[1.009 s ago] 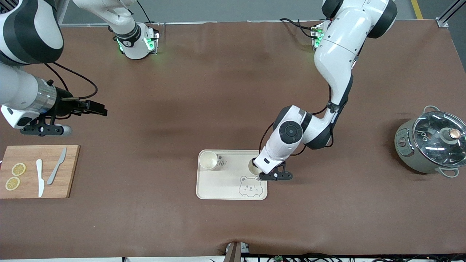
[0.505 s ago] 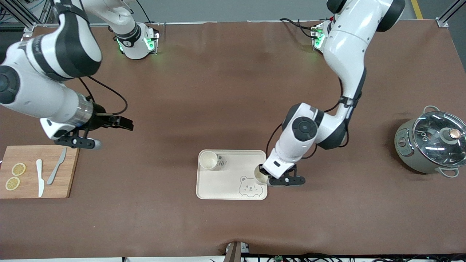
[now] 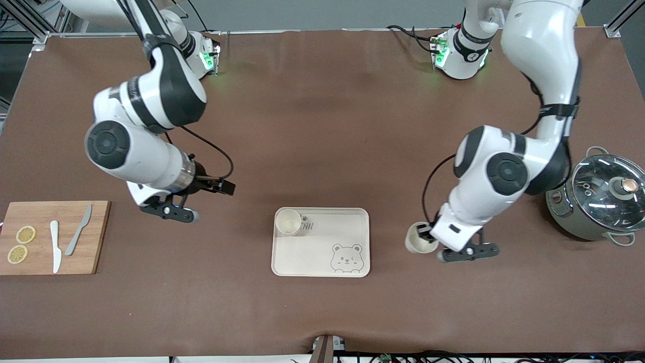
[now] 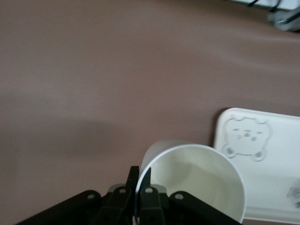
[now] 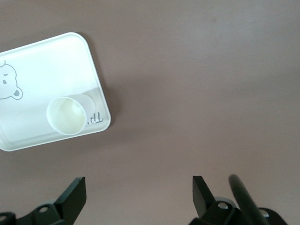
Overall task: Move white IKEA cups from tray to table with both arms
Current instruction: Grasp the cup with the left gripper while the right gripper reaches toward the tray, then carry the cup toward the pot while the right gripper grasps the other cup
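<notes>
One white cup stands upright in the bear tray's corner away from the front camera, toward the right arm's end. It also shows in the right wrist view, cup on tray. My left gripper is shut on the rim wall of the second white cup, held over bare table between the tray and the pot. The left wrist view shows one finger inside and one outside that cup, at the left gripper. My right gripper is open and empty over bare table between the cutting board and the tray, right gripper.
A wooden cutting board with two lemon slices and two knives lies at the right arm's end. A grey pot with a glass lid stands at the left arm's end, close to the left arm's elbow.
The left gripper has carried its cup off the tray toward the left arm's end of the table. The right arm has swung from above the cutting board toward the tray, still open.
</notes>
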You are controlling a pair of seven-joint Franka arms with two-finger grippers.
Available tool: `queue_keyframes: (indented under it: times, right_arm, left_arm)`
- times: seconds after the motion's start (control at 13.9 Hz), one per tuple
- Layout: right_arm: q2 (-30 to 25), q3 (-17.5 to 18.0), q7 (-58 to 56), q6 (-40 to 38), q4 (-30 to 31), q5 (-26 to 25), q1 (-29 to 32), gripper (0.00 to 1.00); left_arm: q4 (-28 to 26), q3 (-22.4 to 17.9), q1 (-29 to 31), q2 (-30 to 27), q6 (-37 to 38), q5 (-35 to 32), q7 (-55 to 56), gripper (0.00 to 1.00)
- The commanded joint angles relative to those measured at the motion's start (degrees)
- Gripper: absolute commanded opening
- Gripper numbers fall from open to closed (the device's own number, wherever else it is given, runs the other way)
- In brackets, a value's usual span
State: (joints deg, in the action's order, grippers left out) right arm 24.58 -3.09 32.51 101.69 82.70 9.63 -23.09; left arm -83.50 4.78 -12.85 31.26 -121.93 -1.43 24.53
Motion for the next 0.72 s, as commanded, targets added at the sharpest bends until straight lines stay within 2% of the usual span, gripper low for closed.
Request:
queue_keyframes:
  times: [0.0, 0.29, 0.5, 0.65]
  right_arm:
    - [3.54, -0.51, 1.59, 0.87, -4.03, 0.39, -0.38, 1.00]
    - [7.05, -0.51, 4.65, 7.28, -4.03, 1.01, -2.57, 1.00]
    - [9.68, -0.51, 4.66, 10.18, -4.03, 1.01, -3.63, 1.00]
    - [11.97, -0.51, 4.49, 14.04, -4.03, 0.83, -4.86, 1.00]
  left_arm:
    - [-11.48, 1.02, 5.62, -7.43, -0.50, -1.03, -4.30, 0.00]
    - [-21.50, 0.93, 10.81, -12.00, -1.64, -1.12, -8.87, 0.00]
    - [-29.06, 0.93, 13.54, -12.80, -9.79, -1.12, -11.17, 0.00]
    - [-31.19, 1.02, 13.55, -11.75, -12.18, -1.12, -11.69, 0.00]
